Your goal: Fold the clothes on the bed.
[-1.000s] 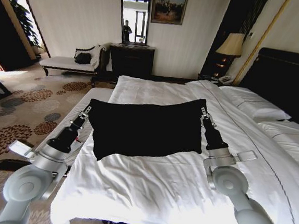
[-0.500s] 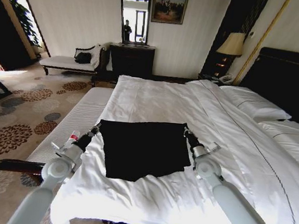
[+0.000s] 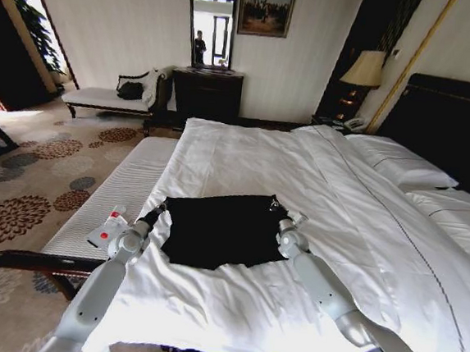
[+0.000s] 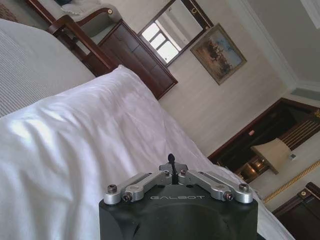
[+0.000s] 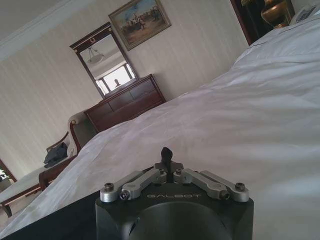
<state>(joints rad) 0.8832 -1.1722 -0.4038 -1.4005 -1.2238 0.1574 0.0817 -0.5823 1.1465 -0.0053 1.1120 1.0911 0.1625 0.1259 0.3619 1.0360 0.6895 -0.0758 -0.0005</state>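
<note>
Left gripper, low at the far-left corner of the black T-shirt, fingers clenched together in its wrist view; right gripper at the far-right corner, fingers likewise pressed together. Cloth is pinched between them. The T-shirt is stretched between the grippers, its far edge held up over the white sheet near the foot of the bed. Behind: 2 pillows, dresser, mirror.

striped bench, dresser, lamp
</note>
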